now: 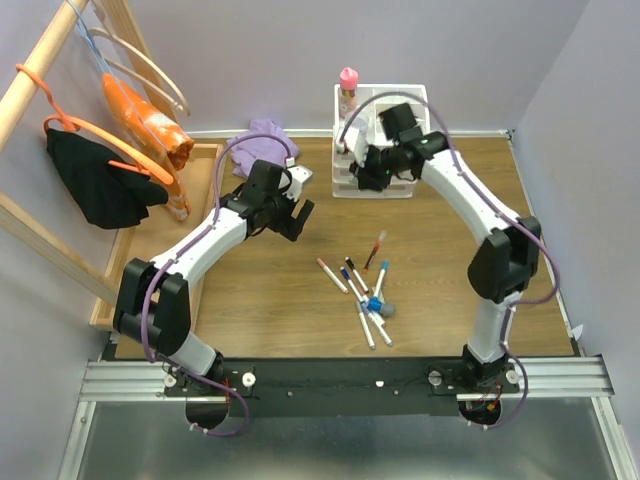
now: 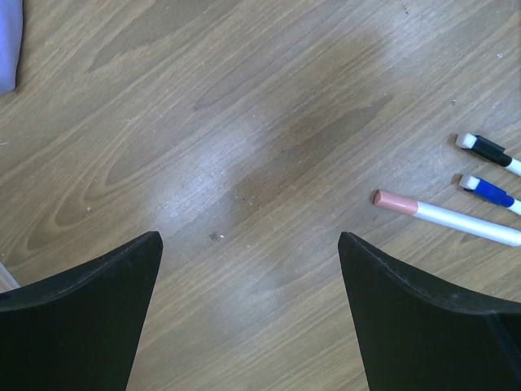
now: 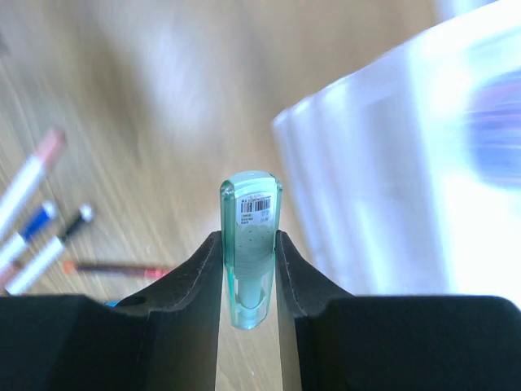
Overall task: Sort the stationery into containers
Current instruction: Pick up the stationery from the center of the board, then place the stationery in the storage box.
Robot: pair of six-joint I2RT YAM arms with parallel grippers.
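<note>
Nearest your arm bases, the thin white markers [image 1: 360,290] lie loose in a scatter on the bench [image 1: 250,310]. They sit on the near side of both hands, between the two. A small grey round jar [image 1: 386,311] rests at the near end of that scatter.

Your left hand [image 2: 250,244] hangs over bare bench with its fingers wide apart and nothing between them. Just to its right lies a pink-capped marker [image 2: 440,213]. A blue-capped marker [image 2: 487,191] and a black-capped marker [image 2: 487,148] lie beyond it. The purple cloth [image 2: 6,41] shows at the hand's far left.

Your right hand [image 3: 248,240] is clamped on the mint highlighter [image 3: 251,204]. The highlighter juts past the fingertips with its barcode label facing the wrist camera.

The white drawer unit [image 3: 383,179] stands close on this hand's right, blurred in the wrist view. From above, the hand hovers at the unit's near left corner. The pink-capped glue bottle [image 1: 348,85] stands upright past the hand, at the unit's far left corner.
</note>
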